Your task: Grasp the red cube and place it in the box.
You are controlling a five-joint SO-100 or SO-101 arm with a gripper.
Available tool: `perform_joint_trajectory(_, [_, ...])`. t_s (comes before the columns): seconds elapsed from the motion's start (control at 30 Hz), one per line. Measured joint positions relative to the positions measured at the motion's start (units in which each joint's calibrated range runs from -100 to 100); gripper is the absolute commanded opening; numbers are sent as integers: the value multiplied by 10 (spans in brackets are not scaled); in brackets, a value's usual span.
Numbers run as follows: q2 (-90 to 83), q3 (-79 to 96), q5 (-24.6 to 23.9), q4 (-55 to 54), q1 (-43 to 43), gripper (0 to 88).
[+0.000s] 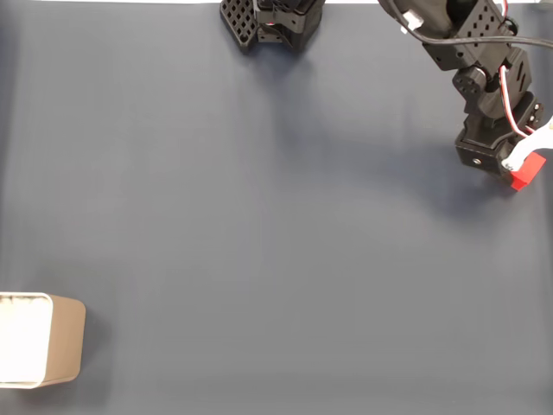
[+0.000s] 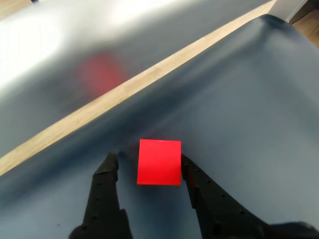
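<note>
One red cube (image 2: 159,162) between the two black fingers of the tool (image 2: 148,162) in the wrist view, bright and matte, square face turned toward the camera. Right finger (image 2: 188,172) touching the cube's right edge; left finger (image 2: 108,167) standing a little off the cube's left edge, a strip of dark desk (image 2: 239,99) visible in the gap. Tool therefore apart, bracketing the cube but not clamped on it. Resting on the desk or raised off it: cannot tell. Beyond the cube, a pale wooden band (image 2: 124,94) running diagonally across the wrist view, and a blurred reddish patch (image 2: 102,72) above that band on a glossy grey surface.

In the fixed view, far right and in the upper half: black arm (image 1: 484,78) reaching down from the top edge, tool (image 1: 521,167) near the right border, red cube (image 1: 529,170) peeking out beneath a white part of the tool. Far from that, in the lower left corner: the box (image 1: 65,341), tan outside with rounded corners, white inside, cut by the left edge of the view. Wide stretch of dark blue-grey desk (image 1: 259,242) between cube and box. At the top centre of the fixed view, a black perforated base (image 1: 259,22) of the arm.
</note>
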Motion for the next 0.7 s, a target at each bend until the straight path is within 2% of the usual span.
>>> perform_joint_trajectory(0.7, [-37,13,4,18,1,71])
